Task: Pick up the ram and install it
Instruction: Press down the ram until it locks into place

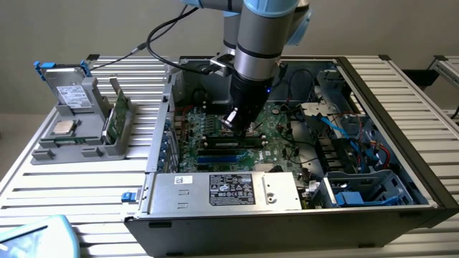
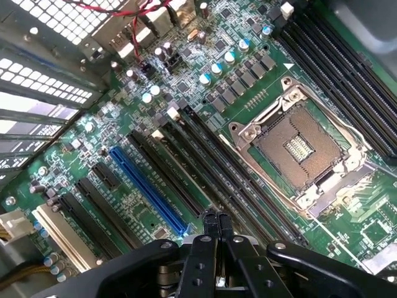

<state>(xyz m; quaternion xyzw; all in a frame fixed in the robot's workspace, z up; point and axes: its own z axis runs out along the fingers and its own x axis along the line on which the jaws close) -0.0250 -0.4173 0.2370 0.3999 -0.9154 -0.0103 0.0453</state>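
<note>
A: The gripper [image 2: 217,225] has its two black metal fingers pressed tip to tip, fully closed, with nothing clamped between them.

B: So where is the ram [image 1: 231,143]?

A: In the exterior view it looks to be standing in one of the long black memory slots, right under the fingertips. It is a thin dark stick with a row of flat black chips. Whether the tips touch its top edge cannot be told.

B: Then the pick-up is done?

A: That is the likely reading. The step in hand appears to be the seating, with the closed fingers acting as a blunt pusher rather than a clamp.

B: What does that call for?

A: A push straight down on the narrow edge. The board is rigid but thin, the slot is hard plastic, and a tilted push could bind it.

B: And around it?

A: The glossy green motherboard [image 2: 118,133] is crowded with small round capacitors. Beside the slots sit a long blue slot [image 2: 146,186] and the square, metal-framed CPU socket [image 2: 298,146], which is empty. Outside the dark steel case [image 1: 401,107], a grey plastic holder [image 1: 72,148] carries a taller green card [image 1: 115,115].
</note>
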